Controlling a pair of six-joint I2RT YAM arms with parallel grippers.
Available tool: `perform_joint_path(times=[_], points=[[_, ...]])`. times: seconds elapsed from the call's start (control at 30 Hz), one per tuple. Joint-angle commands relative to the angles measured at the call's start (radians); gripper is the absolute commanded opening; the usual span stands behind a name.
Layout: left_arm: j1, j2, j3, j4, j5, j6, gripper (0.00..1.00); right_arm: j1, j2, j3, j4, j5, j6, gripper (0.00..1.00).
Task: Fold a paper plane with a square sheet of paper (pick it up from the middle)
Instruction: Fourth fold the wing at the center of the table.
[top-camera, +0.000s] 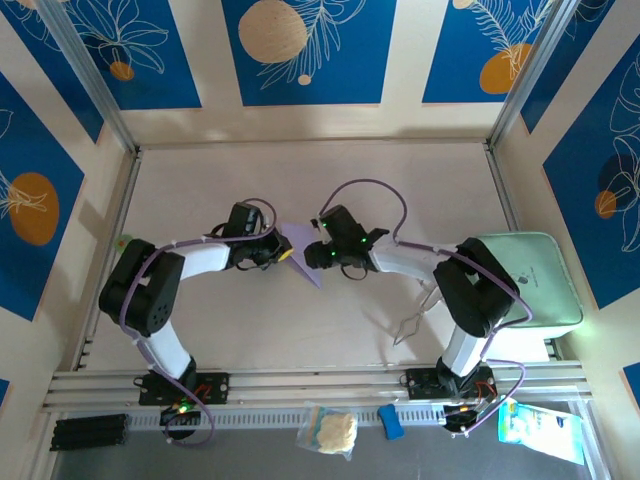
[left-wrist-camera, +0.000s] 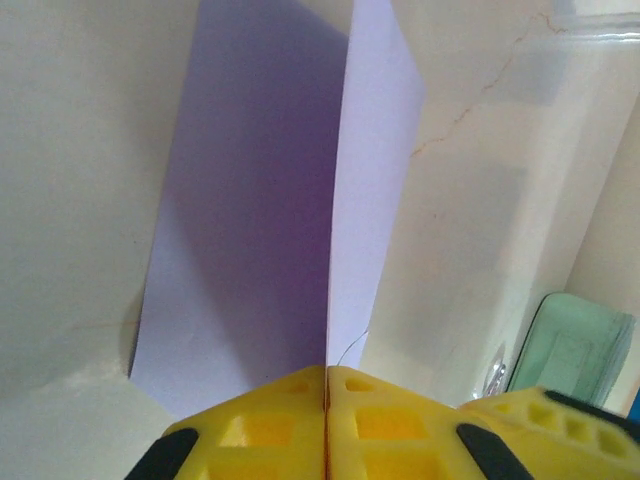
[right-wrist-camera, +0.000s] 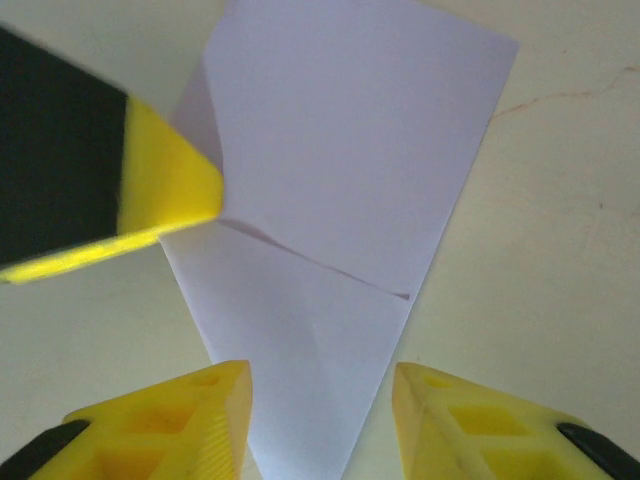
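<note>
The square sheet of paper (top-camera: 303, 252) is lavender and is held up mid-table, folded into a pointed, dart-like paper plane shape. My left gripper (top-camera: 283, 251) is shut on it. In the left wrist view the yellow fingertips (left-wrist-camera: 300, 400) meet on the fold of the paper (left-wrist-camera: 375, 180), while both panels rise from the grip. My right gripper (right-wrist-camera: 320, 410) stands open, and the paper's narrow tip (right-wrist-camera: 310, 400) lies between its fingers (right-wrist-camera: 215, 420) without touching them. A crease crosses the paper (right-wrist-camera: 330, 265). The left gripper's yellow finger (right-wrist-camera: 165, 195) rests at its edge.
A pale mint-green case (top-camera: 525, 280) sits at the right edge, also in the left wrist view (left-wrist-camera: 575, 350). A thin wire tool (top-camera: 413, 315) lies near the right arm's base. Small packets (top-camera: 330, 430) lie beyond the front rail.
</note>
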Motion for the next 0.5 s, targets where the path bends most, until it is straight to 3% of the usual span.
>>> perform_joint_path(times=[0.0, 0.23, 0.47], points=[[0.006, -0.033, -0.006, -0.025, -0.020, -0.015, 0.11, 0.078, 0.003, -0.012, 0.011, 0.224, -0.085, 0.43], [0.006, -0.037, -0.001, -0.040, -0.023, -0.016, 0.12, 0.201, 0.114, 0.053, 0.022, 0.392, -0.167, 0.43], [0.006, -0.041, 0.005, -0.058, -0.027, -0.014, 0.12, 0.230, 0.170, 0.079, 0.015, 0.524, -0.163, 0.40]])
